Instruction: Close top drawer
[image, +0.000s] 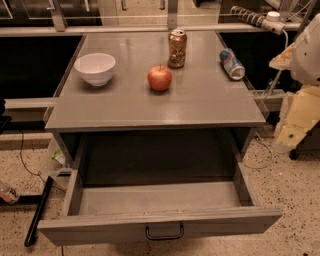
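Gripper (295, 122) right of table (200, 102), top drawer (160, 227)

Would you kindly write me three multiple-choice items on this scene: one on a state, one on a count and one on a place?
1. The top drawer is: A shut; B open, holding fruit; C open and empty.
2. Cans on the table: A two; B one; C four.
3. The gripper is: A in the drawer; B right of the table; C on the drawer's handle.

Answers: C, its bare floor shows. A, there is an upright can and a lying can. B, it hangs off the table's right side.
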